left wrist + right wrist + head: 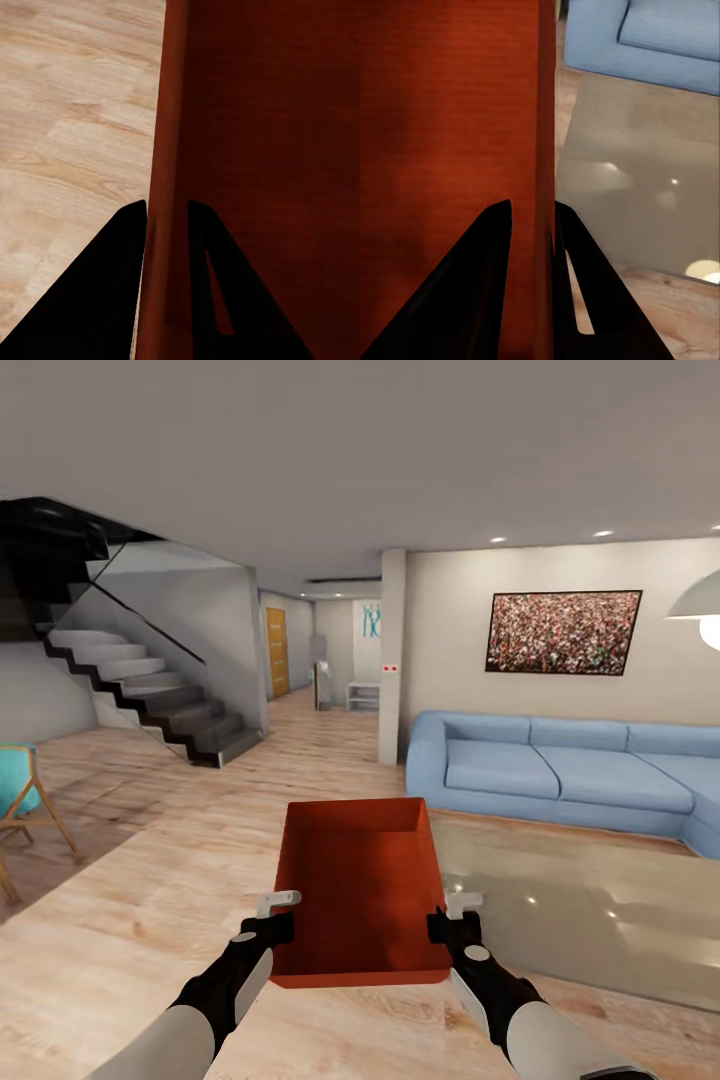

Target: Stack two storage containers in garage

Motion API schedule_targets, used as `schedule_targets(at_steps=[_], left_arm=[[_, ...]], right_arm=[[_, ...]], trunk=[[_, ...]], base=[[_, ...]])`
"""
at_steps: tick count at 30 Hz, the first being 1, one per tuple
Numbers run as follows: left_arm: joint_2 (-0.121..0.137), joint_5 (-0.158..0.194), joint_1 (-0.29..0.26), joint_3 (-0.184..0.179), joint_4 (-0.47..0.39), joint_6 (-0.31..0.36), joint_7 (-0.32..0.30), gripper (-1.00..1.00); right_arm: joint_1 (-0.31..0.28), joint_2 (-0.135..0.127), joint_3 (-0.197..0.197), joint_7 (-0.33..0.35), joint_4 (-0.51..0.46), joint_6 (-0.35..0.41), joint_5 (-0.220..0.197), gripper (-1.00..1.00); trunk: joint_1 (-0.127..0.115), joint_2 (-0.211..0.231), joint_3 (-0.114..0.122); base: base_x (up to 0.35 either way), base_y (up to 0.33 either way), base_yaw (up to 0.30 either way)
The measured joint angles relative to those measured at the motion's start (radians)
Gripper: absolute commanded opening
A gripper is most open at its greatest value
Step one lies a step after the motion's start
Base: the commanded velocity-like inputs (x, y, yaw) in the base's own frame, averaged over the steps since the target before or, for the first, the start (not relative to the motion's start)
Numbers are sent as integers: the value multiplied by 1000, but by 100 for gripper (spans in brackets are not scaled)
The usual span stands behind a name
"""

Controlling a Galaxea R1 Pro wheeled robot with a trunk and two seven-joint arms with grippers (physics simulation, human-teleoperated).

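Holding one storage container (362, 890) between both arms, I have the left jaws (268, 916) pinched over its left wall and the right jaws (455, 916) pinched over its right wall, a finger (97, 292) outside and its partner inside on each side in the wrist views. The bin sits at the lower centre of the head view, open top up, raised above the wood-plank floor (130, 900), its far end pointing up-frame toward the hallway.

My worry is the grip itself: each pair of jaws clamps only a thin, slightly tapered wall near the bin's near end, so most of its length hangs forward. I judge that a jolt while driving, or one arm drifting from the other, could let a wall slide out and tip the bin nose-down.

Further out, the blue sofa (560, 770) fills the right middle, a glossy grey rug (560, 910) lies before it, a pillar (391, 655) stands at centre and the staircase (150, 690) at the upper left. Steering for the hallway, I could clip the pillar with the bin's far end

I see one bin here; the garage is yet to be reached
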Motion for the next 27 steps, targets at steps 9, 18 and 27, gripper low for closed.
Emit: schedule_targets(at_steps=[9, 18, 27], left_arm=[[0, 0, 0, 0, 0, 0, 0, -100], [0, -1, 0, 1, 0, 0, -1, -100], [0, -1, 0, 1, 1, -2, -1, -100]], right_arm=[[0, 0, 0, 0, 0, 0, 0, -100], [0, 0, -2, 1, 0, 0, 1, -100], [0, 0, -4, 2, 0, -1, 3, -100]], trunk=[[0, 0, 6], [0, 0, 7], [0, 0, 7]], base=[[0, 0, 266], [0, 0, 267], [0, 0, 216]])
